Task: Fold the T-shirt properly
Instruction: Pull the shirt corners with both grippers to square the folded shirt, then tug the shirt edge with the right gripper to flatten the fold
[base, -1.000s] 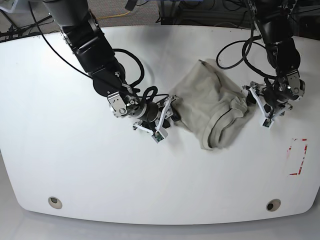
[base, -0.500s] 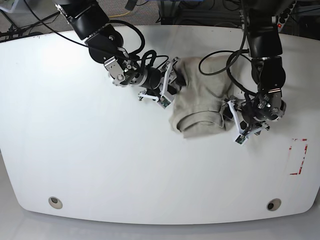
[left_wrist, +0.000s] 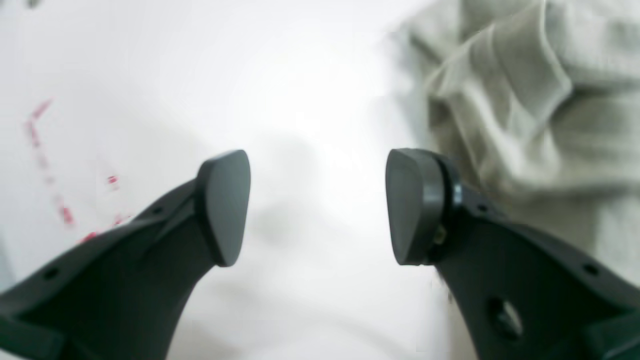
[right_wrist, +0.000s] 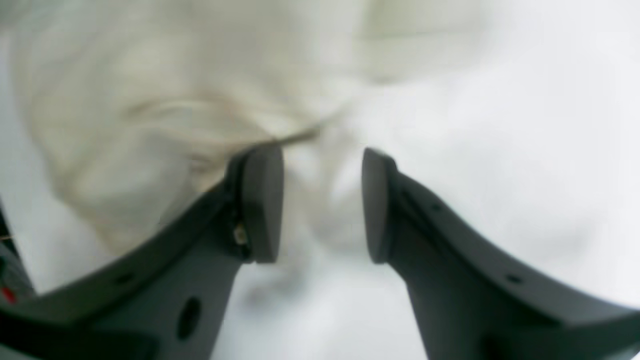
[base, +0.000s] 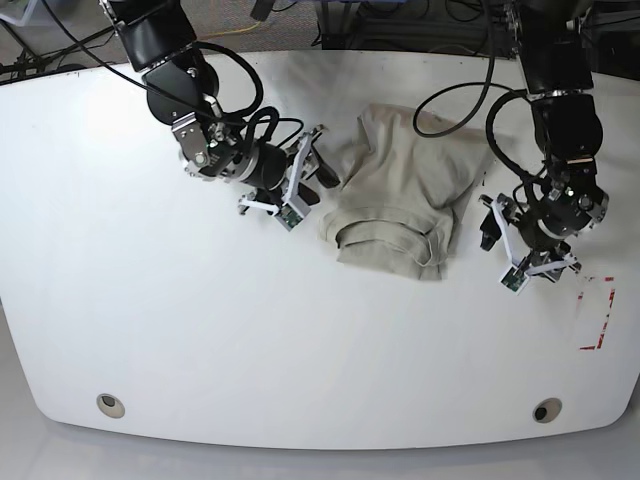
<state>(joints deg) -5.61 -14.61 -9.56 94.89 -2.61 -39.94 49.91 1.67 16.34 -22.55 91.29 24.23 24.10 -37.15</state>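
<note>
On the left of the base view, my right tool (base: 305, 180) is raised well above the white worktop (base: 150, 320), just beside the left edge of the T-shirt (base: 400, 195) and not touching it. Its wrist camera shows the two pads standing moderately apart with nothing between them (right_wrist: 322, 205); blurred beige cloth (right_wrist: 150, 125) lies beyond the left pad, bare worktop under the gap.

At the middle, the T-shirt lies bunched in a rough, wrinkled fold on the worktop, its thicker rolled edge toward the near side.

Further right, my left tool (base: 515, 245) hangs close to the shirt's right edge, apart from it. Through its wrist camera the pads stand wide and empty (left_wrist: 317, 207), with creased cloth (left_wrist: 530, 100) beside and beyond the right pad.

At the far right, red tape marks (base: 597, 312) form a partial rectangle on the worktop, also visible behind the left pad (left_wrist: 50, 170).
</note>
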